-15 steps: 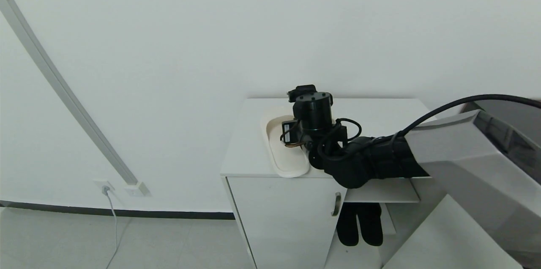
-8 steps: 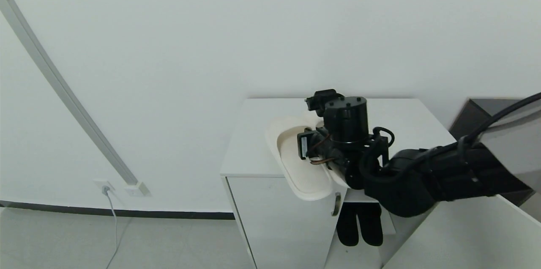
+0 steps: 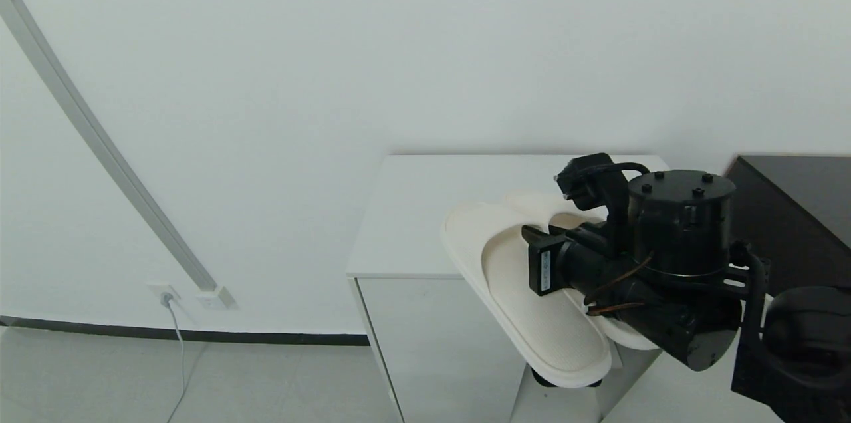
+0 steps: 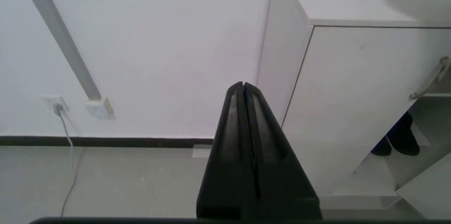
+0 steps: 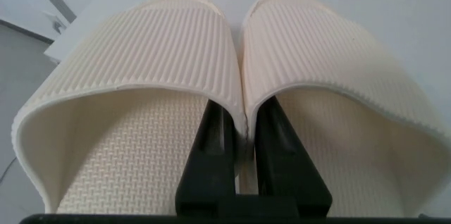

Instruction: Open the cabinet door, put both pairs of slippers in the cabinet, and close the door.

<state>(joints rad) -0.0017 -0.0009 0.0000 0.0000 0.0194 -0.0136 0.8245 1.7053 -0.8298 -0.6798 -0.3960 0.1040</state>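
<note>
My right gripper (image 5: 243, 115) is shut on a pair of cream ribbed slippers (image 3: 532, 303), pinching their two inner side walls together (image 5: 243, 76). The pair hangs tilted in the air, off the white cabinet's top (image 3: 425, 210) and in front of its right half. A pair of black slippers (image 4: 398, 139) stands on the lower shelf of the cabinet's open right side; their tips peek out under the cream pair (image 3: 565, 382). The cabinet's left door (image 3: 432, 343) is closed, its handle (image 4: 433, 79) at the inner edge. My left gripper (image 4: 244, 90) is shut and empty, low and left of the cabinet.
A wall socket with a cable (image 3: 166, 294) sits low on the wall left of the cabinet, under a slanted grey conduit (image 3: 100, 137). A dark piece of furniture (image 3: 798, 197) stands right of the cabinet. Bare floor (image 3: 199, 376) lies to the left.
My right arm has lifted the cream slippers off the cabinet top and carried them right and toward me, so they now hang in front of the cabinet's right side.
</note>
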